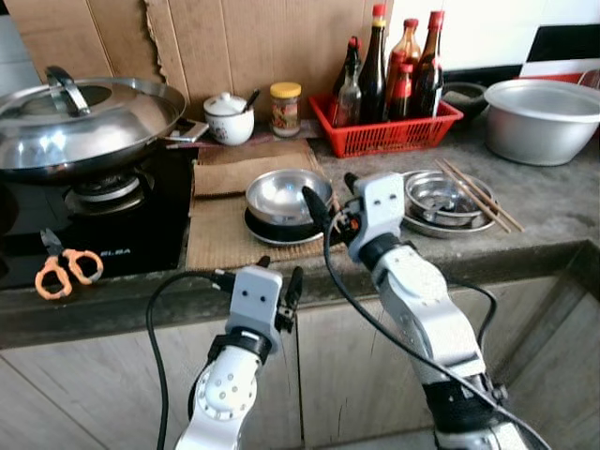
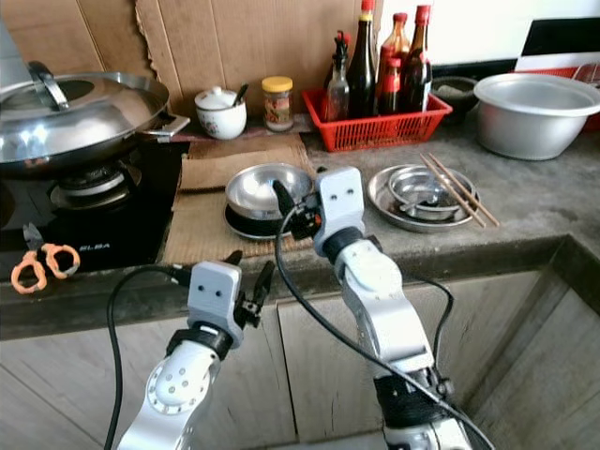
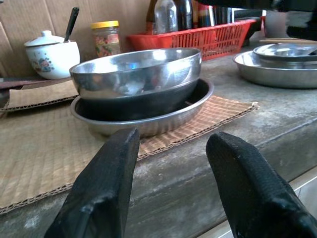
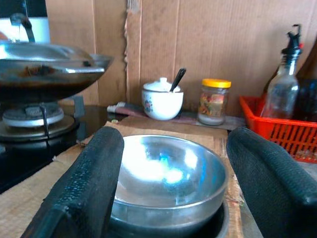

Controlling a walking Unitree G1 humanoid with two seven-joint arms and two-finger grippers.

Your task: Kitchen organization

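Note:
A shiny steel bowl (image 1: pixel 279 194) sits nested in a black bowl (image 3: pixel 148 101), which rests on a steel plate (image 3: pixel 163 120) on a cardboard mat (image 1: pixel 220 230) at the counter's front. My right gripper (image 1: pixel 330 195) is open at the bowl's right rim; in the right wrist view the bowl (image 4: pixel 166 173) lies between and just beyond the two fingers. My left gripper (image 1: pixel 260 274) is open too, held lower, at the counter's front edge and short of the plate, with nothing between its fingers (image 3: pixel 106 183).
A lidded wok (image 1: pixel 75 117) stands on the gas stove at the left, orange scissors (image 1: pixel 66 272) in front of it. Behind are a white pot (image 1: pixel 230 117), a jar (image 1: pixel 285 108) and a red basket of bottles (image 1: pixel 389 131). Steel dishes with chopsticks (image 1: pixel 445 202) and a large metal basin (image 1: pixel 539 117) lie right.

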